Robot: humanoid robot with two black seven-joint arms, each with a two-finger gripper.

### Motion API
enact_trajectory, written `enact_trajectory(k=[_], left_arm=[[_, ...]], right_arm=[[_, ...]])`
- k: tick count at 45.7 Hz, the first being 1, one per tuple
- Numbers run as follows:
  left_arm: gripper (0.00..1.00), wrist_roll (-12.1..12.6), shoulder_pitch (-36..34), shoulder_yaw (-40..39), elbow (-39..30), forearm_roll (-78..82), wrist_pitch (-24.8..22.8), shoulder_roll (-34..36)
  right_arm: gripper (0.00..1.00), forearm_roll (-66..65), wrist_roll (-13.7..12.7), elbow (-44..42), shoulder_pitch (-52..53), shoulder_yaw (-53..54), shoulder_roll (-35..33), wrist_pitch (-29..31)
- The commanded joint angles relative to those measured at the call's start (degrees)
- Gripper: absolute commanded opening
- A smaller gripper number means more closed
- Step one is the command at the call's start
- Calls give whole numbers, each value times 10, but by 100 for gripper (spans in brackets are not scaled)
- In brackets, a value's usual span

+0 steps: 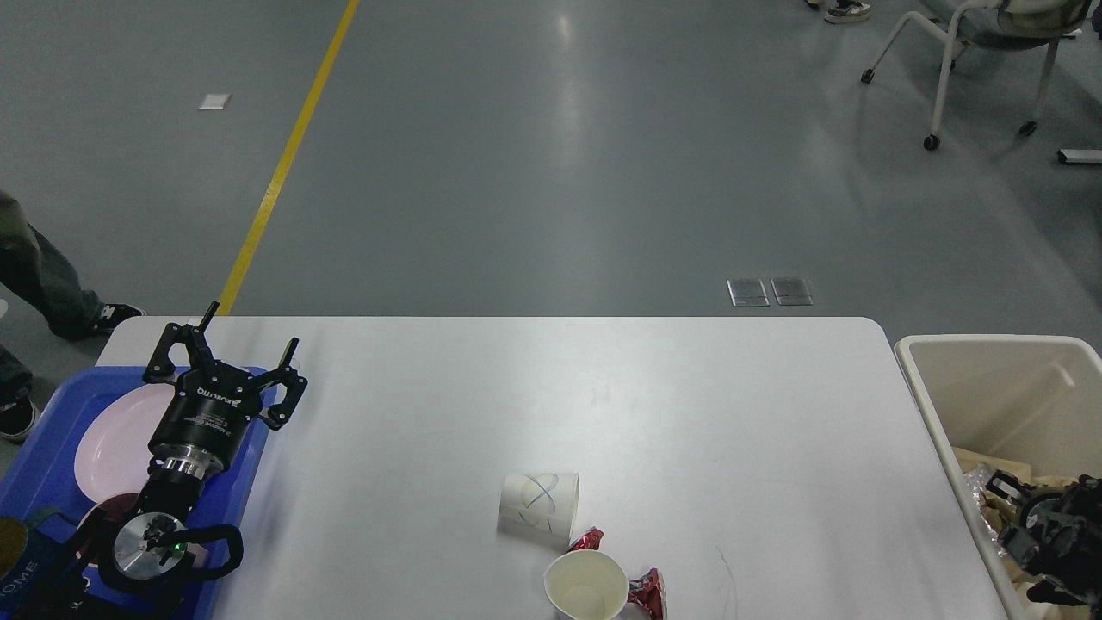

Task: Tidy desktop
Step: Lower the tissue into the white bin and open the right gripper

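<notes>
Near the front edge of the desktop point(689, 405) lie two paper cups point(540, 506) and red wrappers point(647, 591). Your left gripper point(250, 349) hangs wide open and empty over the blue tray point(52, 469); the right gripper point(1046, 530) sits in the bin point(990, 370), fingers unreadable. Approach the tipped cup from the side, squeezing gently.

Right hand point(1046, 530) dark, cut off by edge; fingers indistinct.
</notes>
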Motion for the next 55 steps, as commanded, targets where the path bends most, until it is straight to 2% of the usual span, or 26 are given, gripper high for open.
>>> enact_trajectory(k=[1,13,14,17,18,21,22,55], left_arm=[[96,0,0,0,0,0,0,0],[96,-1,0,0,0,0,0,0],[96,0,0,0,0,0,0,0],[96,0,0,0,0,0,0,0],[96,0,0,0,0,0,0,0],[96,0,0,0,0,0,0,0],[96,0,0,0,0,0,0,0],[96,0,0,0,0,0,0,0]], right_arm=[[0,0,-1,-2,-4,0,3,-5],[0,-1,-1,0,-4,2,-1,-8],[4,0,-1,1,-3,3,-2,-10],[55,0,-1,1,-3,7,-2,-29],[69,0,-1,1,-3,10,-2,-38],[97,-1,0,4,-3,17,-2,-65],[100,-1,0,6,-3,17,-2,-68],[100,-2,-1,13,17,19,-7,-64]])
